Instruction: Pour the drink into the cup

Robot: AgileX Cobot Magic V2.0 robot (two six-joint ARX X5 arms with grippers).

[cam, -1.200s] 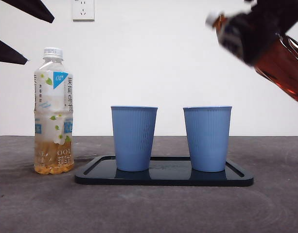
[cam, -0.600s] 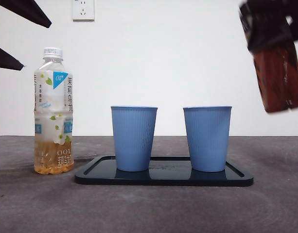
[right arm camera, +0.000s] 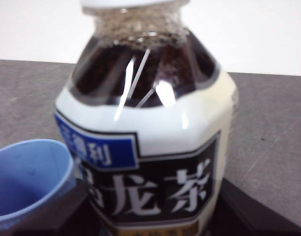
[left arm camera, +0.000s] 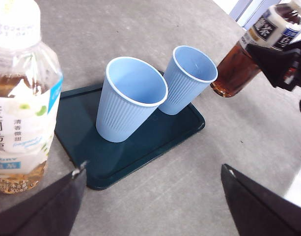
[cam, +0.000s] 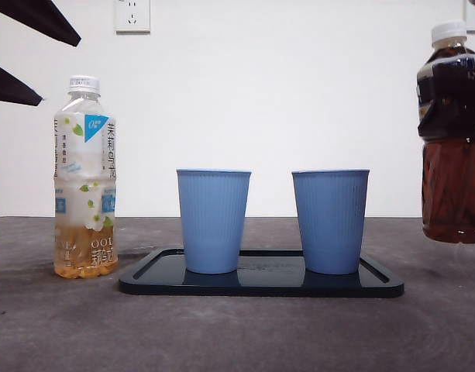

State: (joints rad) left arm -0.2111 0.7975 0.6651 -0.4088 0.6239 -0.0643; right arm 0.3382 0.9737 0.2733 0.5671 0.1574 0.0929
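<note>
A dark tea bottle (cam: 452,139) with a white cap stands upright at the far right, its base seemingly a little off the table. My right gripper (right arm camera: 155,216) is shut on the dark tea bottle (right arm camera: 150,132) around its label. Two blue cups, one left (cam: 213,221) and one right (cam: 330,221), stand upright on a dark tray (cam: 260,285). The right cup (right arm camera: 27,177) is just beside the held bottle. My left gripper (left arm camera: 152,206) is open near a pale tea bottle (left arm camera: 20,98), holding nothing.
The pale tea bottle (cam: 85,178) stands capped on the table left of the tray. A wall with a socket (cam: 132,14) rises behind. Bare grey table (cam: 237,333) lies in front of the tray.
The dark bottle has swung from tilted, neck toward the cups, back to upright, and has come down at the right. The left arm, cups and pale bottle have not moved.
</note>
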